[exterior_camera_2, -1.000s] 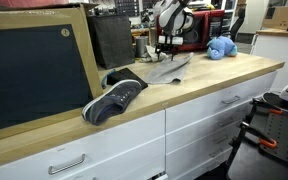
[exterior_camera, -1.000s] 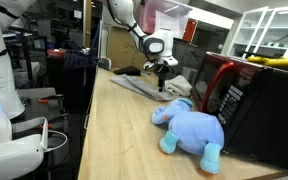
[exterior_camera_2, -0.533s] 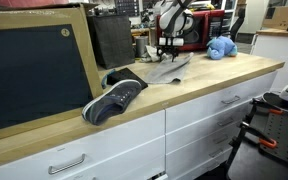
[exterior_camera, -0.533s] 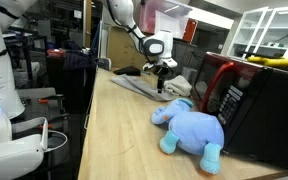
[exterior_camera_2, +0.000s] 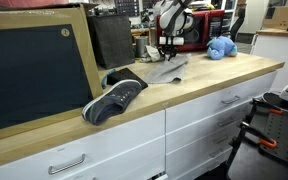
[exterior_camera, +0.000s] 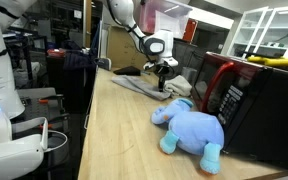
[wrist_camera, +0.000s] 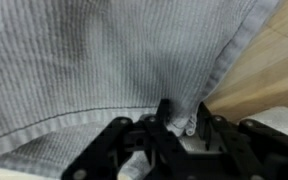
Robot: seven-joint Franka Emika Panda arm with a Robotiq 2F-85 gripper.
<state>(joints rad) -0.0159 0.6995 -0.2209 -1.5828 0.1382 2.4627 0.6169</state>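
In an exterior view a shoe [exterior_camera_2: 114, 98] lies at the desk's [exterior_camera_2: 219, 75] front edge, out of sight in the other views. Farther along, the grey cloth [exterior_camera_2: 166, 70] is spread mid-desk under the gripper [exterior_camera_2: 165, 50], with a blue plush [exterior_camera_2: 220, 47] beyond. Only the wrist view shows the gripper [wrist_camera: 182, 120] pinched on the cloth's [wrist_camera: 94, 60] hem. A second ago its fingers stood wider; the cloth has not shifted.
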